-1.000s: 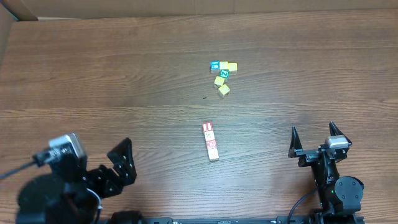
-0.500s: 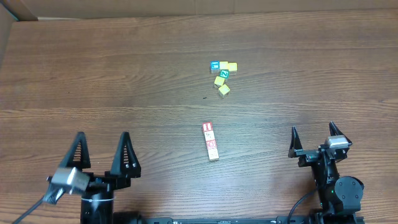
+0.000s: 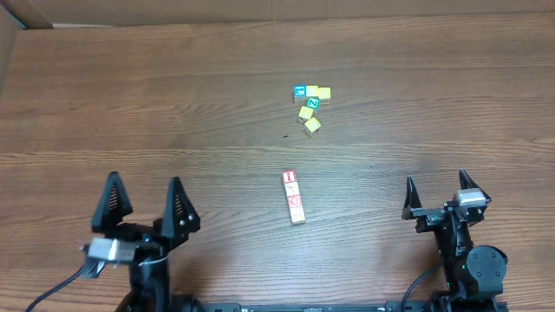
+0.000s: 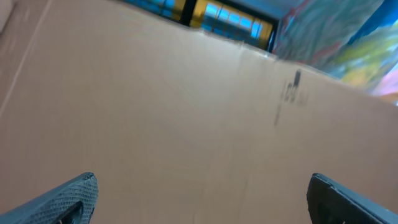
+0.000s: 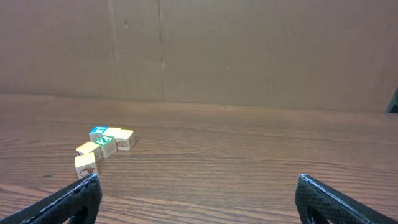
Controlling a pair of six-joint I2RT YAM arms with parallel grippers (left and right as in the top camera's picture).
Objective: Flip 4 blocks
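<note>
The blocks lie in a short straight row at the table's middle front, pale wood with red frames and red marks; neither wrist view shows them. My left gripper stands open at the front left, well to the left of the row, with nothing between its fingers. In the left wrist view the left gripper faces only a cardboard wall. My right gripper stands open at the front right, well to the right of the row. The right gripper is empty, with bare wood between its fingers.
A cluster of yellow, blue-faced and green-faced cubes sits behind the row, toward the table's far side, and shows as the cube cluster ahead-left in the right wrist view. A cardboard wall lines the far edge.
The left arm has swung round from a turned-aside pose; its fingers now point straight toward the far edge. The right arm and the blocks have not moved.
</note>
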